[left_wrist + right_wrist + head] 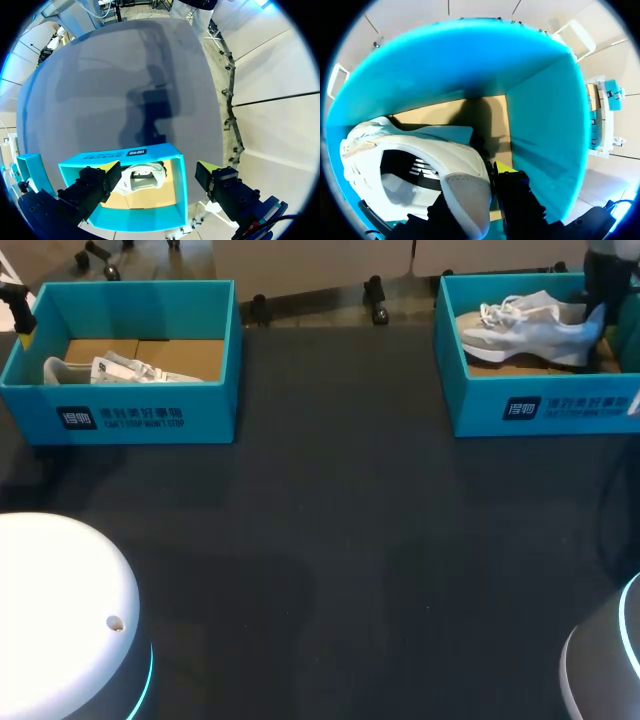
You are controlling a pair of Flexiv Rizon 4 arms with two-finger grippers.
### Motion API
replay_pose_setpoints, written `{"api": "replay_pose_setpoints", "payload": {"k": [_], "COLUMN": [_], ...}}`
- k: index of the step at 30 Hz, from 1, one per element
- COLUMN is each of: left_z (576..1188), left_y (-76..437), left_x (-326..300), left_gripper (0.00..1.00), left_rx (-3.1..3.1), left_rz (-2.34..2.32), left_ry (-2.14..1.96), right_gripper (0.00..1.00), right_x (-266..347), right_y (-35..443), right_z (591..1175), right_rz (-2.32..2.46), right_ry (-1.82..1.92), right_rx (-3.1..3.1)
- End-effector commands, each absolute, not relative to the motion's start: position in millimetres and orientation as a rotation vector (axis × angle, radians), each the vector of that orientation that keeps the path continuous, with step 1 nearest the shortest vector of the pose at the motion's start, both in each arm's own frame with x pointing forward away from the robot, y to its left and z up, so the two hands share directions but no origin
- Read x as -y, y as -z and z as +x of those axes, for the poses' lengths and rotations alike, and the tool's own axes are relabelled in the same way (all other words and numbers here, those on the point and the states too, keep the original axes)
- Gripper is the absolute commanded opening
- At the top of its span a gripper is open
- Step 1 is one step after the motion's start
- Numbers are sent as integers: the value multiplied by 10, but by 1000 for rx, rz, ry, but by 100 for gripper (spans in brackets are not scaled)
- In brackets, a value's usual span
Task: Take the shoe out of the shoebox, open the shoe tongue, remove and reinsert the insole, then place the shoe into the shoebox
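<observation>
Shoe: pale grey and white shoe [530,328] lying inside the right shoebox [540,405], toe toward the table's middle and heel at the box's outer end.
Right gripper: down in that box at the heel [475,187] – its fingers are clenched on the heel collar, one yellow-tipped finger [506,169] outside the heel and the other inside the shoe's opening.
Right shoebox: teal walls and a brown cardboard floor, standing at the far right of the dark table [330,540]. Seen from the right wrist, the shoe fills the side of the box beside the gripper.
Left gripper: hanging above the left shoebox [157,170] with its fingers spread wide and nothing between them. One tip is over the near wall and the other is past the box's side.
Left shoebox: teal as well [140,415], at the table's far left, well apart from the right one.
Other shoe: white [120,370], lying low on the left box's cardboard floor (only its upper part shows over the wall from the head view) – untouched by either gripper.
</observation>
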State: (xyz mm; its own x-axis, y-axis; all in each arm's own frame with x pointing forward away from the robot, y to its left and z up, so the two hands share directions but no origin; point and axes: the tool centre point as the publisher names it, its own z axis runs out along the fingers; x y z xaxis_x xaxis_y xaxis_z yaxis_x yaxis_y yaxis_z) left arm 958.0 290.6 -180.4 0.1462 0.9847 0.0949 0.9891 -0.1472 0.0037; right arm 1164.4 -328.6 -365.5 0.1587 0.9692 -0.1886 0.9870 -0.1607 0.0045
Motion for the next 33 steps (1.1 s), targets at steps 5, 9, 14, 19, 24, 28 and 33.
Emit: {"api": "replay_pose_setpoints", "payload": {"k": [5,9,14,19,24,28,33], "left_z": [9566,9566,9566,9566,9566,9566,9566], "left_y": [1798,1798,1798,1798,1798,1798,1798], "left_x": [-2909,-2909,-2909,-2909,-2909,-2909,-2909], "left_gripper": [100,100,100,100,100,100,100], "left_rx": [2011,2011,2011,2011,2011,2011,2011], "left_rz": [-2333,-2333,-2333,-2333,-2333,-2333,-2333], "left_ry": [119,119,119,119,119,119,119], "right_gripper": [0,0,0,0,0,0,0], "right_x": [3330,3369,3405,3413,3377,3325,3252], "right_y": [3047,2839,2590,2330,2104,1970,1768], "right_z": [11484,11442,11386,11333,11289,11249,11145], "right_rz": [2283,2278,2265,2244,2219,2208,2199], "right_ry": [218,223,233,238,243,253,242], "right_rx": [-1890,-1872,-1852,-1836,-1840,-1848,-1853]}}
